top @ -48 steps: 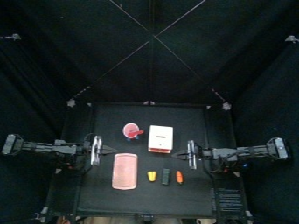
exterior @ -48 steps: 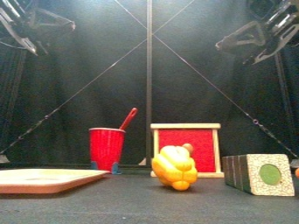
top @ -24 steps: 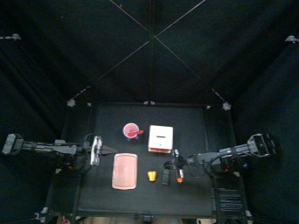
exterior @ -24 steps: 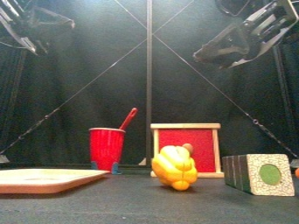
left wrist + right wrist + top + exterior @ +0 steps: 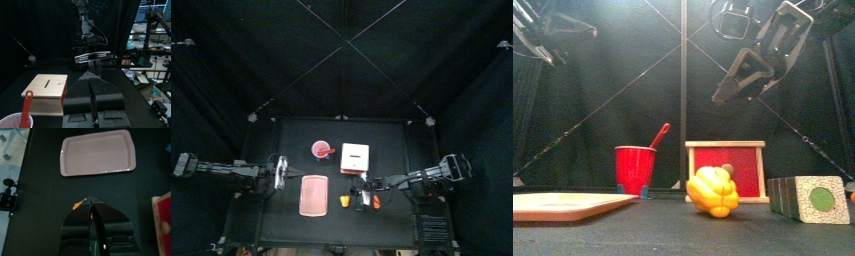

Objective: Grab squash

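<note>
Squash (image 5: 715,191): ungrasped, on worktop (image 5: 392,135) near front edge, right of pink tray (image 5: 314,196); right gripper (image 5: 92,203) above it, jaws clenched and empty; left gripper (image 5: 92,75) clenched, resting left; descent, opening, grasp outstanding.

The top camera looks down at a slant from high up, the desk (image 5: 342,180) small at centre. The front camera sits at the desk's 6 o'clock edge, level and near. Each wrist camera looks along its own arm; the right wrist and top views share the tray (image 5: 97,154).
</note>
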### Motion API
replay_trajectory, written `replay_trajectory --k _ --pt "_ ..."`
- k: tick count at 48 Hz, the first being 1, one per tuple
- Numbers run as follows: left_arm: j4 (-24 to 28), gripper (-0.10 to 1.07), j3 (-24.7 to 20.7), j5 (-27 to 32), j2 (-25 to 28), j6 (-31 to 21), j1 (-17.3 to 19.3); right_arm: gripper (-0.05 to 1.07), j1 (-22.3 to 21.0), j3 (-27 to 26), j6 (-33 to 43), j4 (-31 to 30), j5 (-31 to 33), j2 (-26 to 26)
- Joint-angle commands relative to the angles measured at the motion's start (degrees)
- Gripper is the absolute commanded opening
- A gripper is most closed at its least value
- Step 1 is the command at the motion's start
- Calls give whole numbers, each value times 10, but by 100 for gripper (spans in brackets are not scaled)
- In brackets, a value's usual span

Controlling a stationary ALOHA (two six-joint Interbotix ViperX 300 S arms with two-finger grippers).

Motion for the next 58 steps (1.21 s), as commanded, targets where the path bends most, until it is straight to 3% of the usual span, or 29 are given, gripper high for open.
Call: replay_trajectory --k 1,13,26,32,44,51,58 --pt "1 -2 -5 -5 4 0 -6 22 4 -15 -1 8 0 4" --pt "-1 -2 3 -5 4 -2 -36 23 21 -33 1 22 0 36" --pt "-2 -2 8 -5 4 -3 -42 25 29 -76 13 113 18 57" --pt "-4 -2 8 -5 4 -3 -42 25 23 -98 14 123 72 49" --pt "-4 -2 8 -5 4 -2 -42 25 -37 -178 66 125 242 51" --pt "-4 -2 9 -4 3 -3 -42 25 -54 -225 127 68 345 70" --pt "-6 -2 10 -3 4 -2 -42 25 -51 -264 191 -19 409 101"
